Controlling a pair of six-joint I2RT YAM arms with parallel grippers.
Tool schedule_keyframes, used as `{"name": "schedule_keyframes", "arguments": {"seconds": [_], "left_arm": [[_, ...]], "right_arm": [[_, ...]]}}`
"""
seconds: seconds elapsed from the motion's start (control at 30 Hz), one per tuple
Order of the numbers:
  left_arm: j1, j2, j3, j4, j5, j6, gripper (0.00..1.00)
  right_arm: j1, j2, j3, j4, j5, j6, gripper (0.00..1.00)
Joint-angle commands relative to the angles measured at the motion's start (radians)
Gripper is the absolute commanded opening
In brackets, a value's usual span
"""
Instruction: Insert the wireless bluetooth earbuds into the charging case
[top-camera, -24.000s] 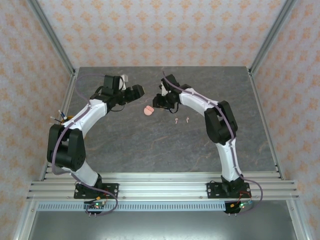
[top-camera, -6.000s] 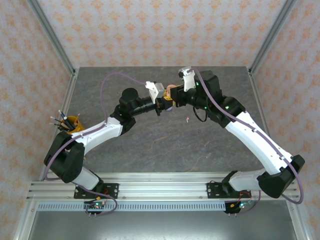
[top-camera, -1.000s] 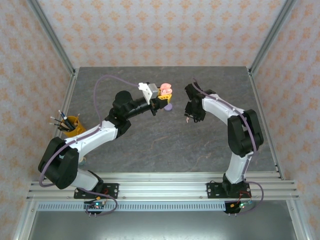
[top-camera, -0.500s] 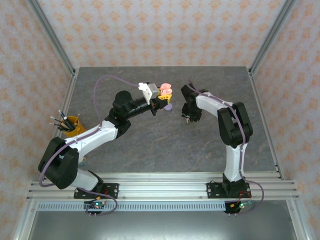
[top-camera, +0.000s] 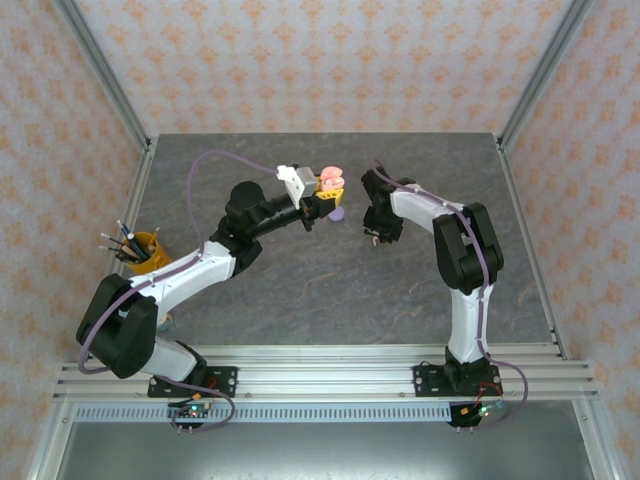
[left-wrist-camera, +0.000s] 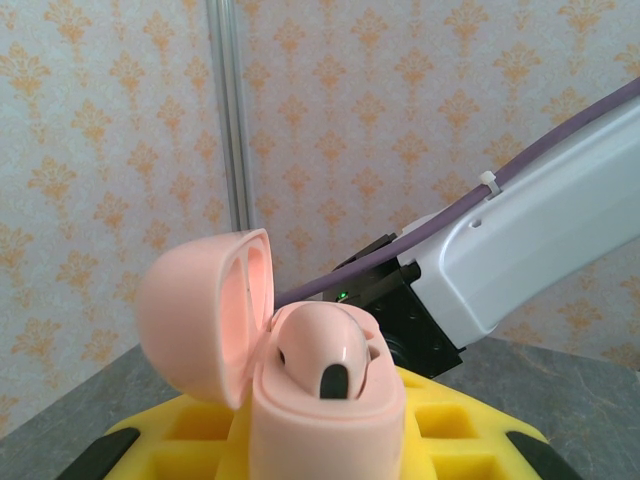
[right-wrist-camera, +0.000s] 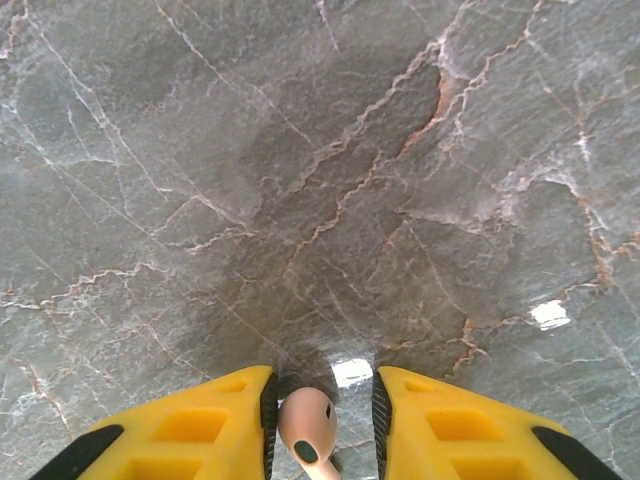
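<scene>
Marble tabletop | right gripper shifted left, straddling earbud | case unmoved

From above and behind we overlook the whole table. Left wrist view faces level toward the wall; right wrist looks straight down past the right gripper — close on that table.

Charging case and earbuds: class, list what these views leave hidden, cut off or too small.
- Left wrist view: the bottom edge cuts off the base of the charging case; the seated earbud hides its second socket.
- Right wrist view: the bottom edge cuts the stem of the loose earbud.
- Top view: the lilac object by the left gripper is too small to identify; the right gripper covers what lies beneath.
</scene>
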Motion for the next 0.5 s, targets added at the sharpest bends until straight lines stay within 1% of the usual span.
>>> {"name": "schedule_keyframes", "arguments": {"seconds": [0.0,0.27,0.47], "left_arm": [[0.003,-0.019,-0.005,0.057,-0.010,-0.005,0.00],[0.002,-0.017,-0.004,0.060,-0.011,-0.011,0.00],[0.003,-0.018,-0.004,0.058,-0.011,-0.011,0.00]], "right_arm": [[0.018,0.007,-0.007,0.021,-0.010,0.001,0.33],[0.040,-0.003,-0.019,0.015,0.003,-0.003,0.32],[0.041,0.004,-0.021,0.017,0.003,-0.001,0.27]]}}
